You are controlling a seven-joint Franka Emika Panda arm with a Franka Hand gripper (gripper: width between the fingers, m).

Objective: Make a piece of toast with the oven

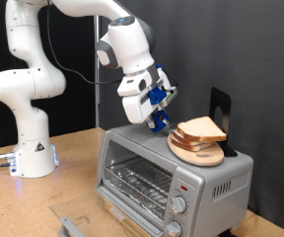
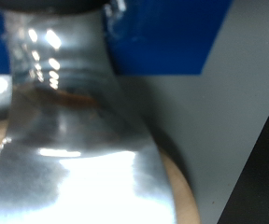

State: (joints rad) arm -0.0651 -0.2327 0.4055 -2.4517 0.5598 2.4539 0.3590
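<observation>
1. Nearest the exterior camera, I see the oven's [image 1: 172,178] door [image 1: 88,219] folded down at the exterior view's bottom, lying open in front of the cavity.
2. Behind the door, I see the wire rack [image 1: 140,181] inside the cavity. Nothing rests on it.
3. At the exterior view's right of the cavity, I note two round knobs [image 1: 178,205] on the front panel, one above the other.
4. The oven stands on a wooden table [image 1: 73,158].
5. On the oven's flat top, toward the exterior view's right, I see a round wooden plate [image 1: 198,152]. The stacked slices of toast [image 1: 201,128] lie on this plate, flat and slightly tilted.
6. A dark upright object [image 1: 219,107] stands just behind the plate; I cannot identify it.
7. The gripper [image 1: 158,120] hangs over the oven top, just beside the toast on the exterior view's left. Blue parts show at its fingers.
8. I cannot tell whether the fingers are spread or closed. No view shows the toast between them.
9. The wrist view is blurred. I make out only a shiny metal surface [image 2: 74,140] close to the lens, a blue part [image 2: 162,37] and a grey surface [image 2: 228,121].
10. Farthest back, the white arm base [image 1: 29,148] stands on the table at the exterior view's left, before a black backdrop [image 1: 250,49].
</observation>
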